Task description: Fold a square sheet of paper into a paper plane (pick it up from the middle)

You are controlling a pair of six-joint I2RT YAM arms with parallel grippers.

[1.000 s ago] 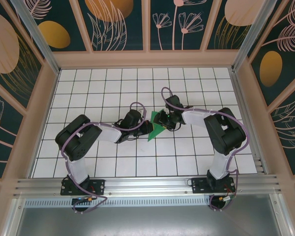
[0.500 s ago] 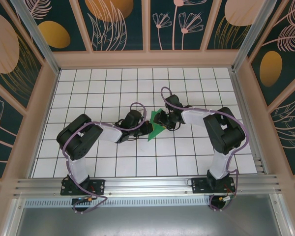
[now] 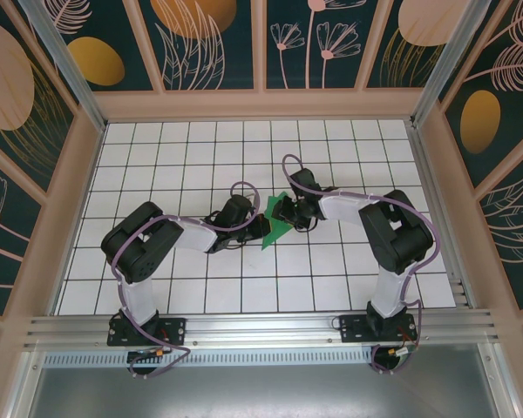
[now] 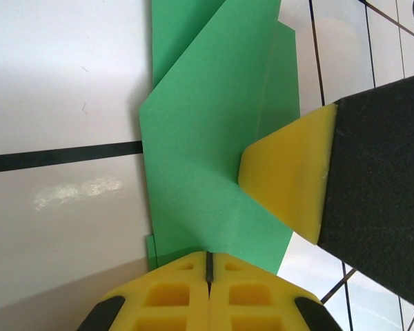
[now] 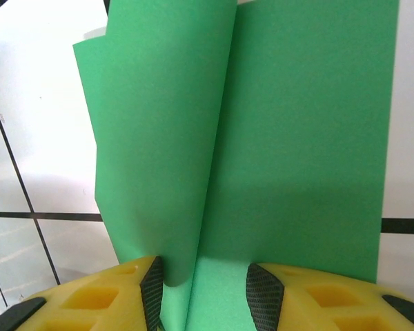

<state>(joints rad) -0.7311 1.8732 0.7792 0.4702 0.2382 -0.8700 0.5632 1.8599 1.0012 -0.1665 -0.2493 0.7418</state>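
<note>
While left gripper [image 4: 208,261] is closed, right gripper [image 5: 203,293] straddles paper [image 5: 300,138]

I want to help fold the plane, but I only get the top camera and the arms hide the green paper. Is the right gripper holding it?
Observer: In the right wrist view the right gripper stands open, with a raised flap of the green paper between its fingers.
Operator: What about the left one?
Observer: The left wrist view shows the left gripper shut, its tips at the paper's edge.
Operator: Is it a plane yet?
Observer: Not a dart: that view shows folded layers with slanted edges.
</note>
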